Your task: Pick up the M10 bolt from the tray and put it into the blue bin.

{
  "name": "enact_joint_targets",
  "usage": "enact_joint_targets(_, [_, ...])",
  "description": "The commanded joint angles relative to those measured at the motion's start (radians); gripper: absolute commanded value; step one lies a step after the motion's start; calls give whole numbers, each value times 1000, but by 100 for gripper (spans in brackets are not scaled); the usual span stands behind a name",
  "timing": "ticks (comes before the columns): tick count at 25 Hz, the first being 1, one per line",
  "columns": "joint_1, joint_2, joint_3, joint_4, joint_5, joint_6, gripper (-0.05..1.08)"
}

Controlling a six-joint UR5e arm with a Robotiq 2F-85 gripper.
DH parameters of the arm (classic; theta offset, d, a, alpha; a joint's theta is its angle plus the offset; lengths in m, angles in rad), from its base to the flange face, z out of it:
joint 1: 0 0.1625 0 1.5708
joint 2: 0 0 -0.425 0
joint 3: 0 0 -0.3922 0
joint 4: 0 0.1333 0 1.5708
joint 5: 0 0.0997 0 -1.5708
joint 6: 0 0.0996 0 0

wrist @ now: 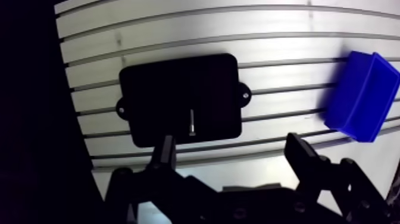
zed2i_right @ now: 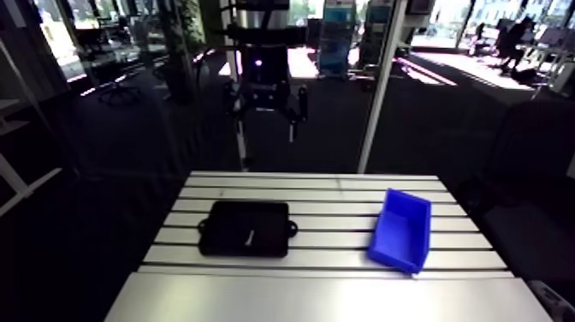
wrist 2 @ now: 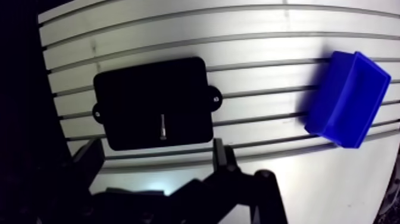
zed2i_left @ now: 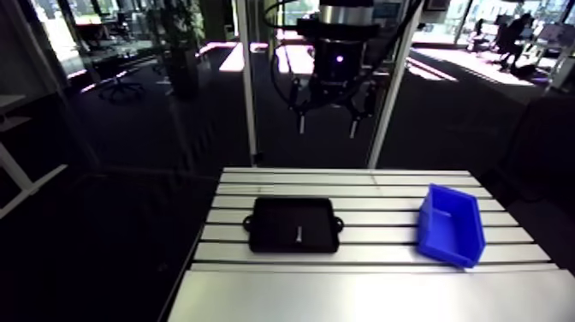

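M10 bolt (wrist: 191,122) is found lying flat in the black tray (wrist: 155,89), well below and ahead of the end effector (wrist: 231,143), long axis set across the slots of the counter (wrist: 178,36). The end effector is seen released, nothing held. The blue bin (wrist: 360,95) is noted on the same counter, well apart from the tray.

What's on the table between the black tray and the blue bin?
Nothing: only bare slotted aluminium table separates the flat black plastic tray from the blue plastic bin, as arm and wrist views both show.
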Motion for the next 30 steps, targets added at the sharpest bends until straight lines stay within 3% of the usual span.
enact_joint_targets(1, [58, 56, 55, -77, -11, 34, 2])
enact_joint_targets(15, [75, 94, 141, -191, -14, 40, 4])
enact_joint_targets(25, [73, 113, 198, -206, -11, 38, 19])
enact_joint_targets(30, [73, 134, 236, -264, -13, 29, 26])
